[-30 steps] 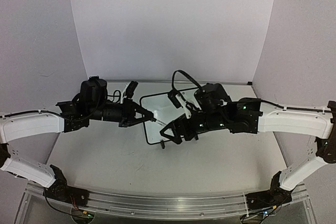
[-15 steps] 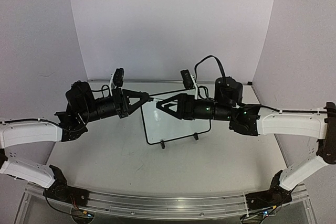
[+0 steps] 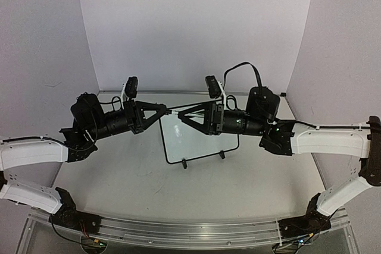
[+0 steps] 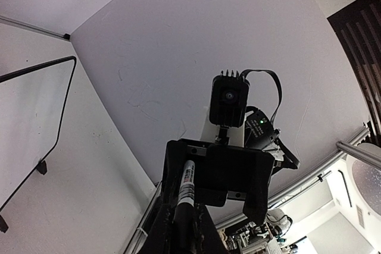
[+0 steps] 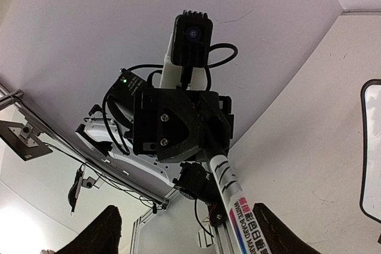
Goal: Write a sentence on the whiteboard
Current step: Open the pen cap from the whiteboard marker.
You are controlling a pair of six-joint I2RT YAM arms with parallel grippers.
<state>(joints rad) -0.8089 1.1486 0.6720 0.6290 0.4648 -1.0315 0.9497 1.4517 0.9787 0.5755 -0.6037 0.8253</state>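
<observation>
The whiteboard lies flat at the table's middle; its edge also shows as the whiteboard and the whiteboard. The sentence does not show in any view. My left gripper is raised above the board's far left corner, shut on a white marker. The marker runs up from between my left gripper. My right gripper faces it tip to tip, open, with its fingers either side of the marker, which lies close to the right-hand finger.
Pale walls close in the table at the back and both sides. A metal rail with the arm bases runs along the near edge. Each wrist view shows the other arm's camera straight ahead.
Both grippers have risen from low over the board and turned to face each other. The right gripper now straddles the free end of the marker, its jaws slightly narrower.
</observation>
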